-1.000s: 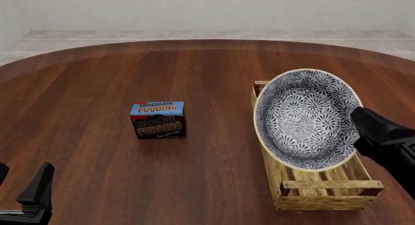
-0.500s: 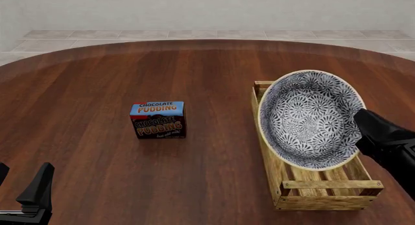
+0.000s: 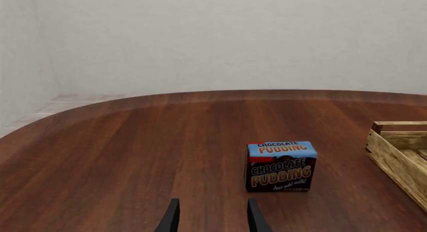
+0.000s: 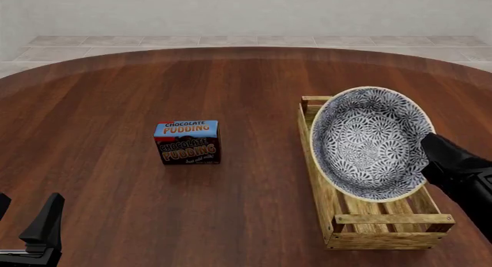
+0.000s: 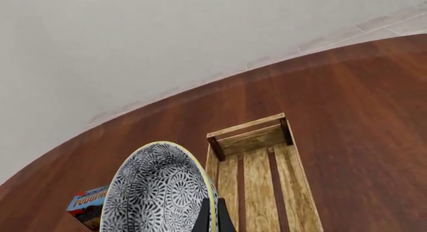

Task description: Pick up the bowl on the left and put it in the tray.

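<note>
Pale plain wall and a strip of tiled floor sit behind a big round dark-wood table (image 4: pixel 115 94), seen from the arms' side. On it, roughly mid-table, stands a chocolate pudding box (image 4: pixel 188 142), upright, well apart from everything else. To the right lies the tray (image 4: pixel 392 226), a long slatted wood crate running away from the robot.

The bowl (image 4: pixel 369 143) is off the table, tilted steeply so its patterned inside faces the front cam, and it hangs over the far and middle part of the tray. The right gripper (image 5: pixel 211 218) has it by the rim: in the right wrist view the thin fingers sit either side of the cream edge, pinched narrow on it. In the front view only the black gripper body shows at the bowl's right edge. Whether the bowl's low edge already touches the slats can't be told; it looks just above them.

The left gripper (image 3: pixel 210 217) is parked low at the near-left of the table, fingers spread apart w/ nothing between them, pointing toward the box; it has no part in the job right now.

Step in hand, by judgement: placing phase, w/ the carry done and the bowl over the tray. Next move prob. calls for lowering and levelling the bowl so its base meets the slats between the side rails, then letting go. Risk: released at this tilt it could roll or catch a rail
</note>
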You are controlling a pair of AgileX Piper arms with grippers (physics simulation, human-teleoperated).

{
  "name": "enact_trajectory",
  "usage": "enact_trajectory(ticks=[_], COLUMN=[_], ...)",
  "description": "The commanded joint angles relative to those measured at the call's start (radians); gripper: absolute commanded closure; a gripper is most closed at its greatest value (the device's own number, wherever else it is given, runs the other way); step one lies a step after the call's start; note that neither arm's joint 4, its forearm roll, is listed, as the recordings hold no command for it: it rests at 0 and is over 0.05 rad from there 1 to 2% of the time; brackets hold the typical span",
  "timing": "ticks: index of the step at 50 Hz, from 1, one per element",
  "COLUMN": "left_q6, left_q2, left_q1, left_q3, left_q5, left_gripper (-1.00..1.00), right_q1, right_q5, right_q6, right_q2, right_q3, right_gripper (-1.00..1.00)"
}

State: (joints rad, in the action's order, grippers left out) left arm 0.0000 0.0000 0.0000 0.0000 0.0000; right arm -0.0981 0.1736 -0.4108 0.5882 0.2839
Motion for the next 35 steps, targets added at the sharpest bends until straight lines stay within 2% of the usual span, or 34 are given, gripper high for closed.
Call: enact_trajectory(ticks=[1, 35], left_q6=[0.0, 0.0], left_q2=[0.0, 0.0], left_q1=[0.0, 0.0], left_q3=[0.0, 0.0], left_q5=[0.0, 0.0], left_gripper=[-1.0, -1.0], right_q1=[0.032, 0.091], right_q5=[0.004, 0.072], right_q6=[0.01, -0.029], right_q2=[-0.004, 0.049], right_q3=[-0.003, -0.038], right_gripper=[1.0, 1.0])
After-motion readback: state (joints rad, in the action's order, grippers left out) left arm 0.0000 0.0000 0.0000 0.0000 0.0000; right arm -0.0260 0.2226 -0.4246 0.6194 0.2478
